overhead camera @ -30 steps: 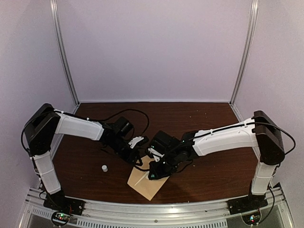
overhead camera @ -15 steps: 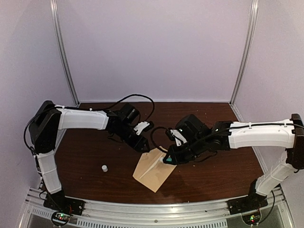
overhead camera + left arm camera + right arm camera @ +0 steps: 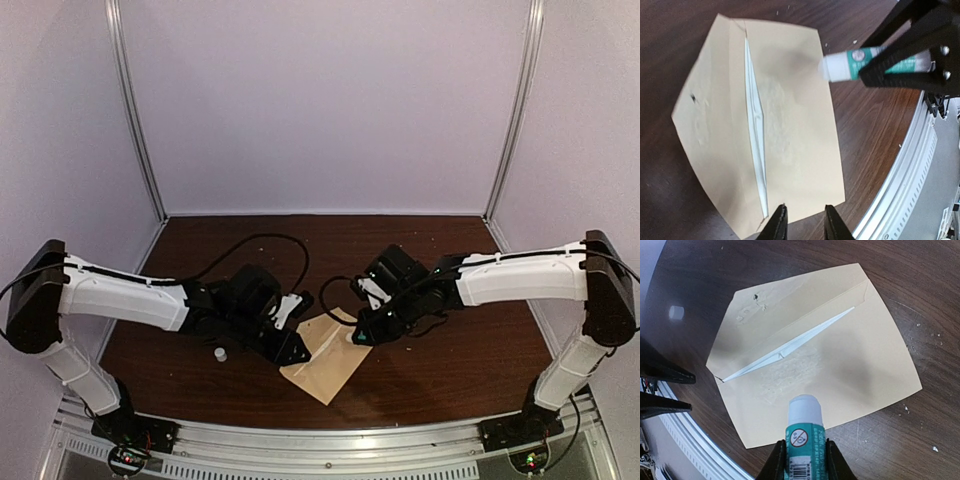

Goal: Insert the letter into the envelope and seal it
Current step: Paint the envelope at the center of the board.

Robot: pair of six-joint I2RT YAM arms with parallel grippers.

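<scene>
Envelope, overhead: tan, flat on the table, its left corner hidden under the left gripper; small white cap nearby.
Left wrist: fingers slightly parted over the envelope's edge, holding nothing; letter is only a pale sliver inside.
Right wrist: right gripper pinches glue stick above the envelope.

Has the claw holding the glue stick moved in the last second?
Yes. The right gripper, shut on the glue stick, has shifted rightward and back from the front rail, farther from the small white cap, to the envelope's right edge.
</scene>
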